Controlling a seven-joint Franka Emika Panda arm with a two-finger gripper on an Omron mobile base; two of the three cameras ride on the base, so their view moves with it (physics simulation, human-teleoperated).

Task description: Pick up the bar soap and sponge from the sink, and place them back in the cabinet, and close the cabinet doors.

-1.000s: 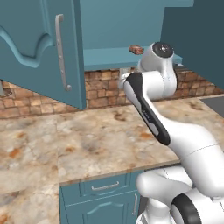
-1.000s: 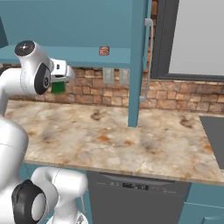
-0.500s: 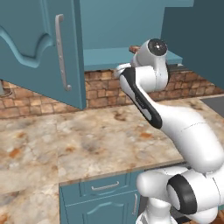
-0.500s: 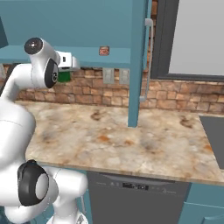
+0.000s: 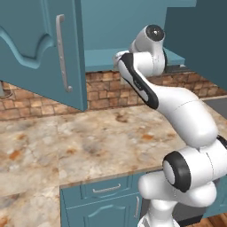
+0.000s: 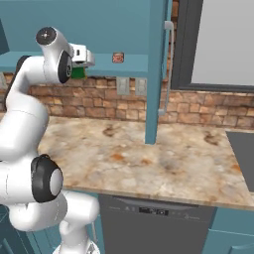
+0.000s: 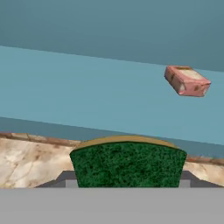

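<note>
My gripper (image 7: pixel 127 181) is shut on the sponge (image 7: pixel 127 164), whose dark green face with a yellow top layer sits between the fingers. From the right base view the sponge (image 6: pixel 77 73) hangs under the white hand at the front edge of the cabinet's teal shelf (image 6: pixel 134 64). The pinkish-brown bar soap (image 7: pixel 187 81) lies on that shelf (image 7: pixel 87 96), farther in and to the right; it appears again as the small block (image 6: pixel 118 57). Both cabinet doors stand open: the left one (image 5: pixel 40 44) and the right one (image 6: pixel 156 69). A dark corner of the sink (image 6: pixel 243 149) shows at the right.
A marbled counter (image 5: pixel 102 142) runs below the cabinet, backed by a brick wall (image 6: pixel 99 106) with two outlets (image 6: pixel 131 86). The right door's long handle (image 6: pixel 168 69) hangs over the counter. A dishwasher front (image 6: pixel 154 223) sits below.
The arm has lifted and swung toward the cabinet, carrying the sponge up from below shelf height to the shelf's front edge. The grip has stayed shut.
</note>
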